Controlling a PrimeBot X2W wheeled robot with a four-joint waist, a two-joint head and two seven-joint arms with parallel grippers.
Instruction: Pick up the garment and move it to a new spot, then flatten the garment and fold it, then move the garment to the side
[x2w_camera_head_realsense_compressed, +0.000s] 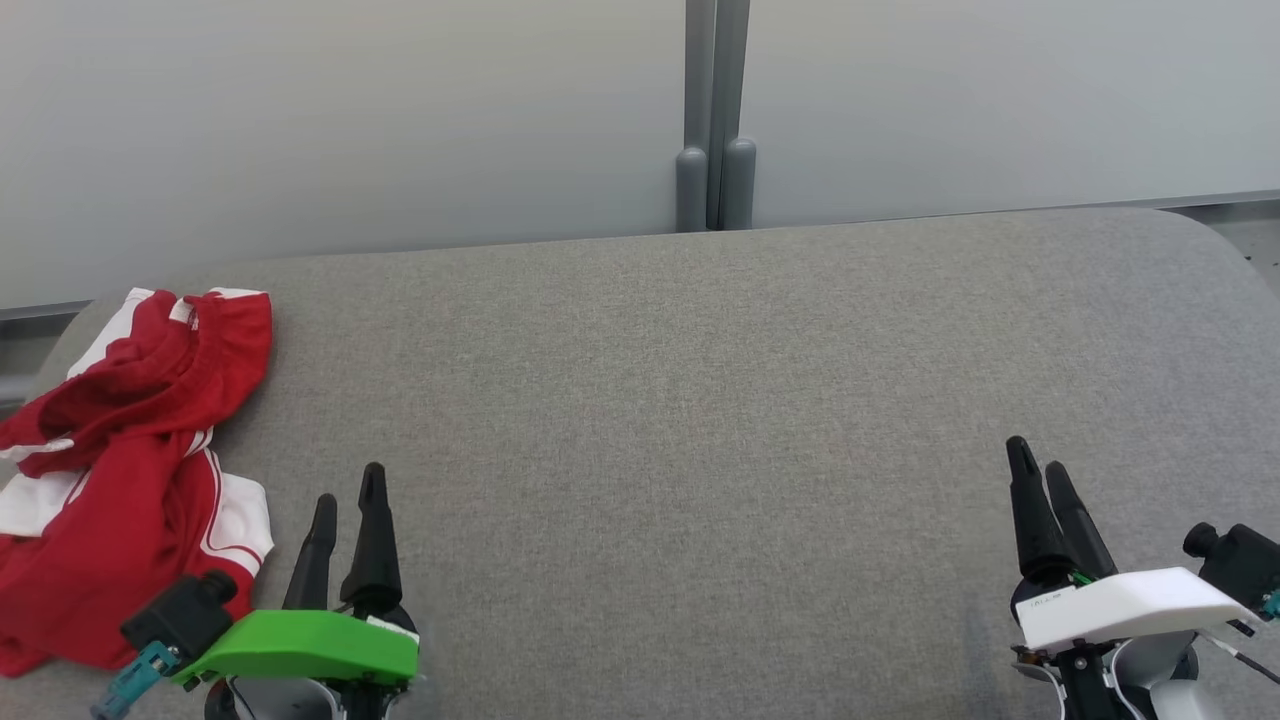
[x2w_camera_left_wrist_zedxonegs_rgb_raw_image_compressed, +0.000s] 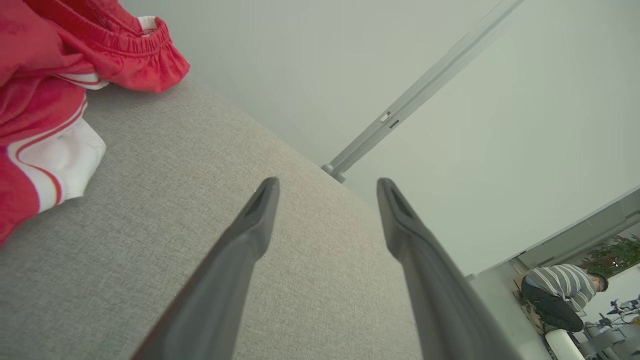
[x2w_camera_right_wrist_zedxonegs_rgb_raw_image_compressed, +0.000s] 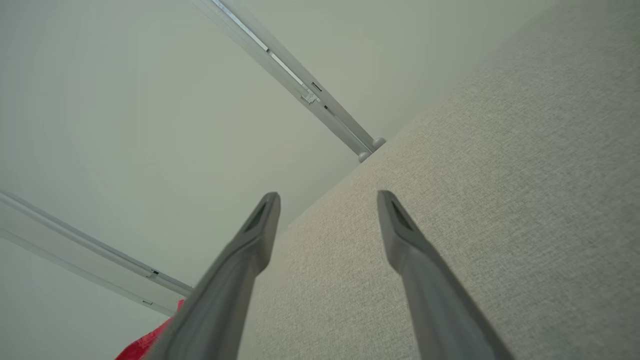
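One garment, two claws
We see one crumpled red-and-white garment at the left edge of the grey tabletop; left claw just beside it, right claw well apart (both parted, empty).

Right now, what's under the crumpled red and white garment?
The crumpled red and white garment rests on the grey fabric-covered surface, near its left end. The cloth's own folds cover everything beneath, so anything tucked under it cannot be seen.
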